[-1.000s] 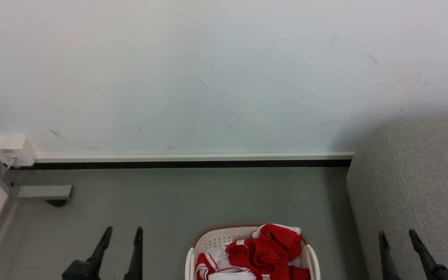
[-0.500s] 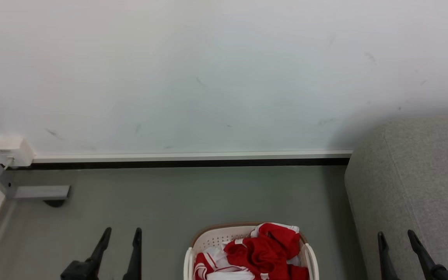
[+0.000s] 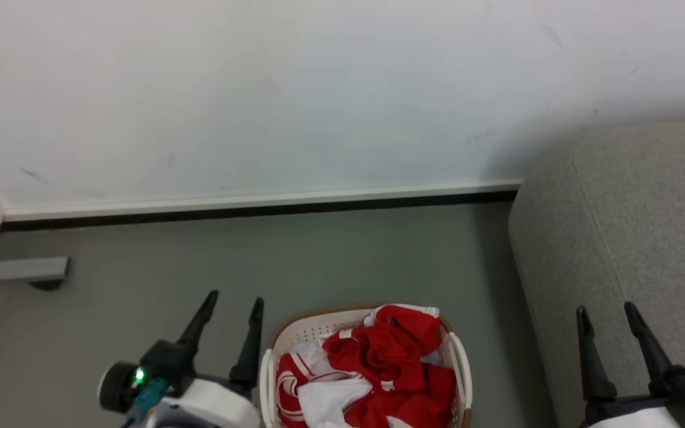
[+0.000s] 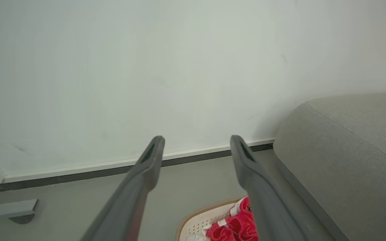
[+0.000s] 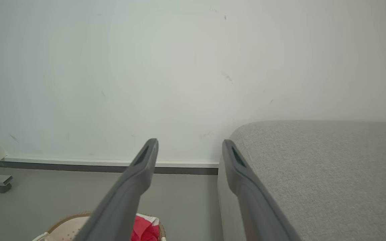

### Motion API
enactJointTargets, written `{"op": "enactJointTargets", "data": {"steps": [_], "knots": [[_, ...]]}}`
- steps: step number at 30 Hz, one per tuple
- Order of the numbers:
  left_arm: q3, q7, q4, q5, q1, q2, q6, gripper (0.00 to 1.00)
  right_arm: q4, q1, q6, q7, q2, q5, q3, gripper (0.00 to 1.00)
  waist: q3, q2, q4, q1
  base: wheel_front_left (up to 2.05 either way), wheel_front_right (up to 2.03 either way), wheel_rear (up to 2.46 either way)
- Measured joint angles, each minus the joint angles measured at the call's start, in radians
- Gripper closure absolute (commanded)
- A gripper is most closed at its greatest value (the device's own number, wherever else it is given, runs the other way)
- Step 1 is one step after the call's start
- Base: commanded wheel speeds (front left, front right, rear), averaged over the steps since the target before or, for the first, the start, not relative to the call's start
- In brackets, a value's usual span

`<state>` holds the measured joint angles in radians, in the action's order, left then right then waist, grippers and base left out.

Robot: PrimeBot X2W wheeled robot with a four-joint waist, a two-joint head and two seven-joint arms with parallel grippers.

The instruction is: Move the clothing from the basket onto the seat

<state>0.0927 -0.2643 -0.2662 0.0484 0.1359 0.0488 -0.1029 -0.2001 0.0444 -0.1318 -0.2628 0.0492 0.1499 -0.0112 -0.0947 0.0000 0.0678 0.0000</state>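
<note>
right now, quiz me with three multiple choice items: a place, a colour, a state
1. The seat stands on which side of the basket? A the robot's right B the robot's left C behind it
2. The basket's rim band is: A blue B brown C black
3. The left gripper is: A shut on cloth B shut on a handle C open and empty
Answers: 1 A, the seat lies right of the basket in the head view; 2 B, brown band tops its white wall; 3 C, fingers apart, nothing between.
</note>
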Motion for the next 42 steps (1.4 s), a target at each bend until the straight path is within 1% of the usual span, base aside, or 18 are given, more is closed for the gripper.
{"op": "enactJointTargets", "data": {"steps": [5, 8, 16, 20, 26, 28, 29, 32, 42], "knots": [[0.085, 0.0, -0.095, -0.031, 0.137, 0.002, -0.016, 0.0, 0.05, 0.049, 0.0, -0.002, 0.0, -0.006, 0.003, 0.0, -0.087, 0.0, 0.022, 0.0, 0.0, 0.0, 0.0], [0.144, 0.002, -0.188, -0.049, 0.237, 0.005, -0.021, 0.0, 0.085, 0.086, 0.0, -0.002, 0.0, -0.023, 0.003, 0.0, -0.151, 0.0, 0.035, 0.0, 0.0, 0.0, 0.0], [0.313, 0.07, -0.397, -0.07, 0.526, 0.001, -0.028, 0.0, 0.196, 0.177, 0.0, -0.002, 0.0, -0.064, -0.022, 0.0, -0.351, 0.0, 0.056, 0.0001, 0.0, 0.0, 0.0], [0.392, 0.073, -0.49, -0.036, 0.633, -0.001, -0.029, 0.0, 0.239, 0.213, 0.0, -0.002, 0.002, -0.089, -0.032, 0.0, -0.458, 0.0, 0.056, 0.0002, 0.0, 0.0, 0.0], [0.493, 0.09, -0.6, 0.025, 0.731, -0.001, -0.029, 0.0, 0.284, 0.252, 0.0, -0.002, 0.002, -0.098, -0.027, 0.0, -0.591, 0.0, 0.056, 0.0003, 0.0, 0.0, 0.0], [0.515, 0.095, -0.63, 0.033, 0.765, -0.002, -0.027, 0.0, 0.295, 0.265, 0.0, -0.002, 0.002, -0.099, -0.018, 0.0, -0.626, 0.0, 0.058, 0.0003, 0.0, 0.0, 0.0], [0.532, 0.096, -0.663, 0.034, 0.796, -0.002, -0.02, 0.0, 0.3, 0.274, 0.0, -0.002, 0.002, -0.1, -0.008, 0.0, -0.656, 0.0, 0.06, 0.0003, 0.0, 0.0, 0.0], [0.551, 0.097, -0.708, 0.037, 0.832, -0.001, -0.015, 0.0, 0.309, 0.284, 0.0, -0.002, 0.001, -0.097, 0.002, 0.0, -0.693, 0.0, 0.066, 0.0003, 0.0, 0.0, 0.0], [0.586, 0.076, -0.82, 0.04, 0.916, 0.0, -0.003, 0.0, 0.312, 0.308, 0.0, -0.002, 0.001, -0.036, 0.007, 0.0, -0.765, 0.0, 0.098, 0.0002, 0.0, 0.0, 0.0]]}}
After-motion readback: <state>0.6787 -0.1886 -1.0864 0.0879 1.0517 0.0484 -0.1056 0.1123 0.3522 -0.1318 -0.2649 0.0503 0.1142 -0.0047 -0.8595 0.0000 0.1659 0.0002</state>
